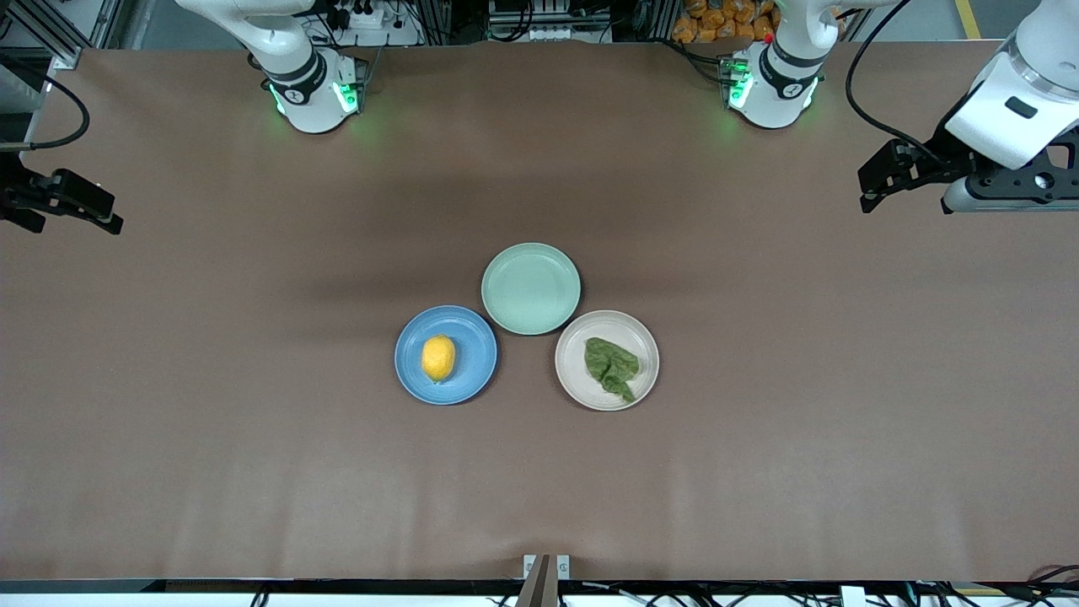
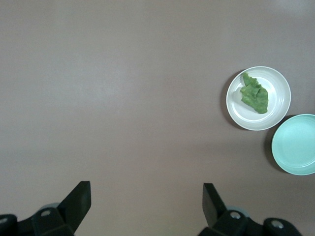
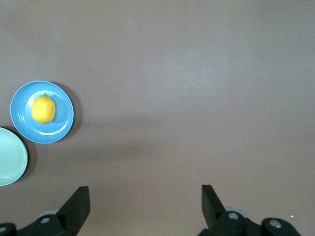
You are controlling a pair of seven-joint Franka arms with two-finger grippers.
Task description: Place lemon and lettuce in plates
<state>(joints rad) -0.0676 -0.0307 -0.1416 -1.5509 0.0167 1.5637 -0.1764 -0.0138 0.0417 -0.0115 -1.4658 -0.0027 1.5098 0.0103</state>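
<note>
The yellow lemon [image 1: 438, 357] lies in the blue plate [image 1: 474, 375] at the table's middle; both also show in the right wrist view, the lemon [image 3: 43, 109] in the blue plate [image 3: 64, 123]. The dark green lettuce [image 1: 613, 367] lies in the beige plate [image 1: 573, 375], and in the left wrist view the lettuce [image 2: 255, 94] sits in the beige plate [image 2: 238, 108]. My left gripper [image 1: 877, 185] [image 2: 146, 196] is open and empty, raised over the left arm's end of the table. My right gripper [image 1: 105, 217] [image 3: 145, 199] is open and empty over the right arm's end.
A pale mint-green plate [image 1: 531, 287] stands empty, farther from the front camera than the blue and beige plates and touching between them. It also shows in the left wrist view [image 2: 295, 144] and in the right wrist view [image 3: 10, 156]. The brown table [image 1: 253, 421] surrounds them.
</note>
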